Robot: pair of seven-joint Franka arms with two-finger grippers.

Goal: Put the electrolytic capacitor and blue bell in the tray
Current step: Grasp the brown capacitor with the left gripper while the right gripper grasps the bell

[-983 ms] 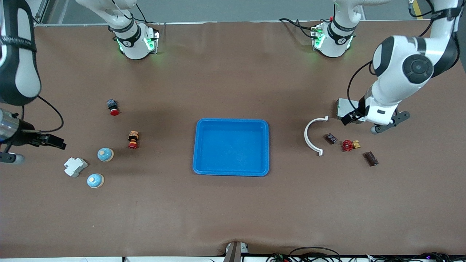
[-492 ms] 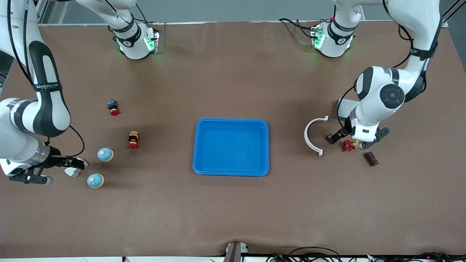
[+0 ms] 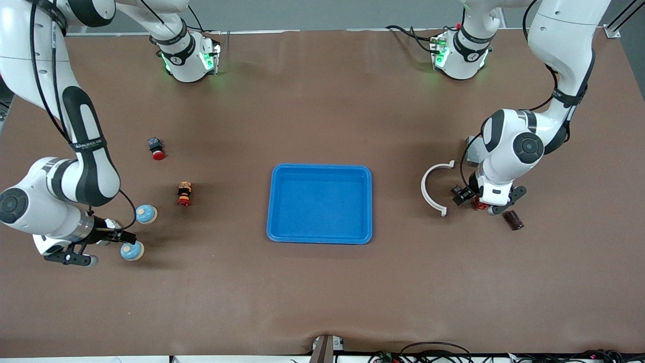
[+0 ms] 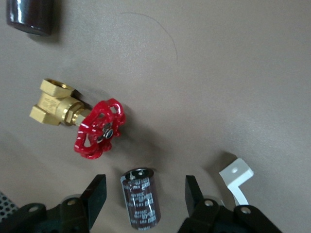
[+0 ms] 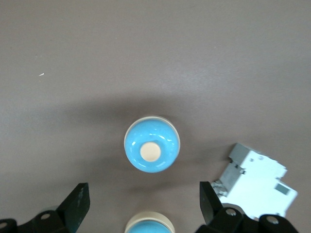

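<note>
Left gripper [image 4: 142, 196], jaws apart, straddles the dark cylindrical electrolytic capacitor [image 4: 141, 198] at frame bottom; close squarely; right gripper [image 5: 141, 201], open, over the blue dome bell [image 5: 152, 150], should descend centred.

Left arm: comes from its base at the top of the front view, elbow raised, forearm bent down toward the table at its own end.
Left gripper [image 4: 143, 194]: low over the table, pointing down, fingers [image 4: 95, 196] apart with a gap on each side of what lies between them.
Right arm: reaches from its base out to its own end of the table, wrist bent low.
Right gripper [image 5: 141, 206]: low over the table, fingers [image 5: 77, 206] spread wide.
</note>
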